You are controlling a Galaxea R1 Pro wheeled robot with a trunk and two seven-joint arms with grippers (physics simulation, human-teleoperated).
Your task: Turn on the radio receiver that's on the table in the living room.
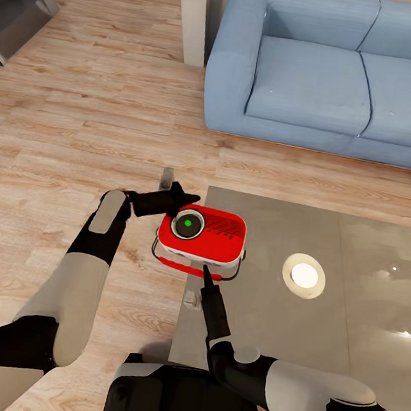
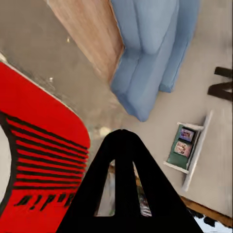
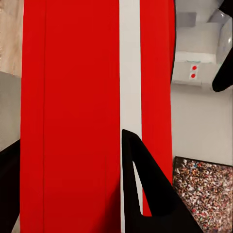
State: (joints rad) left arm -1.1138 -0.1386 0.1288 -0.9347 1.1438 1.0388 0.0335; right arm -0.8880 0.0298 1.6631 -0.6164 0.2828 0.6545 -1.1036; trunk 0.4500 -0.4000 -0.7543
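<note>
Red casing of the radio (image 3: 73, 116) filled the space just ahead of my right gripper (image 1: 205, 271), whose fingers stood apart with the white-striped side between them, not clamped. It lay flat at the far left corner of the table (image 1: 359, 312), speaker up, a green dot glowing at its centre. My left gripper (image 1: 190, 199) rested against its far edge; I could not tell whether that one was parted or closed. To finish well, I judged I should brace gently and press lightly, not shove it off the corner.
</note>
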